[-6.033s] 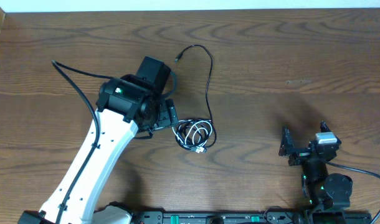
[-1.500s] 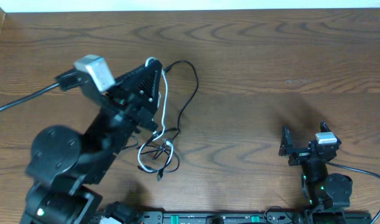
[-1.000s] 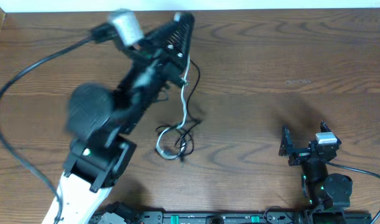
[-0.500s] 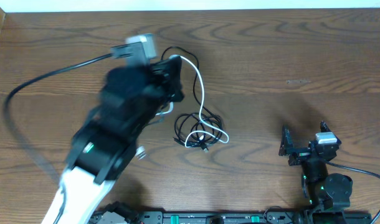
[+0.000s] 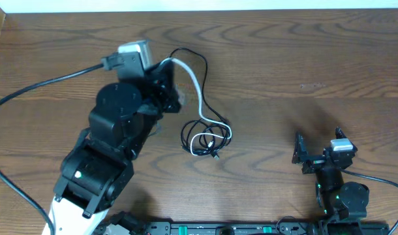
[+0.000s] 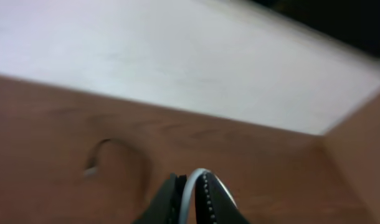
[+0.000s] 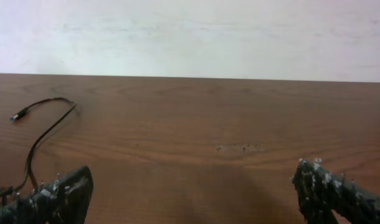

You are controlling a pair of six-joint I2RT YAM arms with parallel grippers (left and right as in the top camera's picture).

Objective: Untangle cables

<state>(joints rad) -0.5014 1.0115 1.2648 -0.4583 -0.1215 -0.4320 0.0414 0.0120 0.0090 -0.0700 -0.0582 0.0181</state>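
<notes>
White cable (image 5: 198,88) newly pulled up, left hand (image 6: 189,186) clamped on it, black cables (image 5: 184,138) looped at worktop (image 5: 316,52) centre (right hand (image 7: 193,190) fingers apart).

There is one white cable (image 5: 198,91) and at least one black cable (image 5: 205,65); the tangle hides whether there are more. One counter (image 5: 284,65) carries them. Two arms, left arm (image 5: 111,130) and right arm (image 5: 341,196), each bear one tool: left tool (image 5: 168,83), right tool (image 5: 318,142).

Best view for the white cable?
Overhead: the white cable runs visibly from the left claw down into the tangle. Left wrist shows only a blurred bit between its fingers; right wrist shows just a black cable.
</notes>
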